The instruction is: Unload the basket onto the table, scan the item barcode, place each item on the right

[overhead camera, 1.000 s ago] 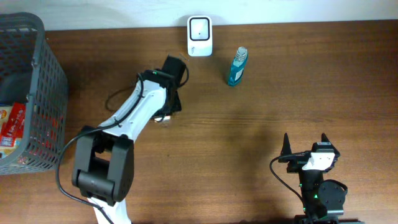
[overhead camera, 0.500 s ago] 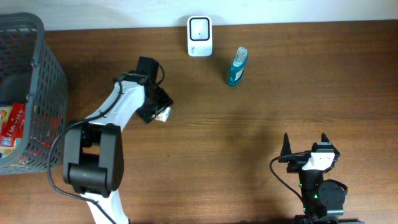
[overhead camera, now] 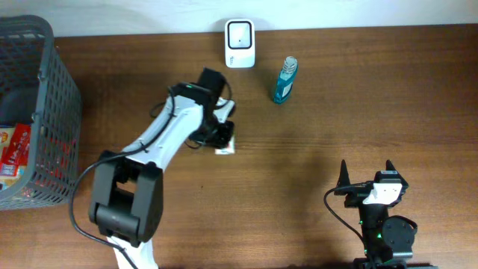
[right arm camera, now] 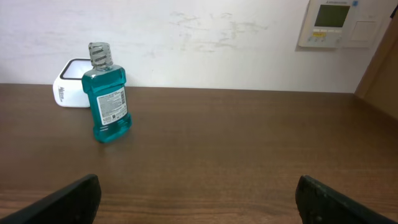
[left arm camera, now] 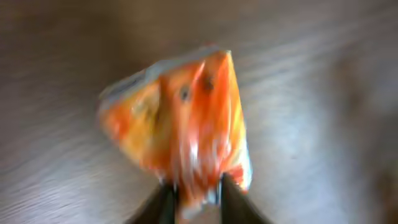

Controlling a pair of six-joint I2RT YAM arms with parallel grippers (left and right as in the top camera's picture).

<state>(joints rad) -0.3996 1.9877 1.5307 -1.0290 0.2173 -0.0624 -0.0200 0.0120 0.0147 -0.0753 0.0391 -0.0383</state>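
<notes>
Basket (overhead camera: pixel 63 112) holds snacks (overhead camera: pixel 15 153); left tool (left arm camera: pixel 198 190) pinches packet (left arm camera: pixel 186 118).

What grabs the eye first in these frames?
The bright orange packet, pinched at its lower edge by the left gripper, fills the left wrist view. From overhead, that arm stretches across the table, ending just short of the white scanner at the far edge, with a blue bottle to its right. The right gripper sits open near the front edge.

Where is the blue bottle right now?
In the overhead view, the blue bottle stands upright near the top, just right of the white scanner.
</notes>
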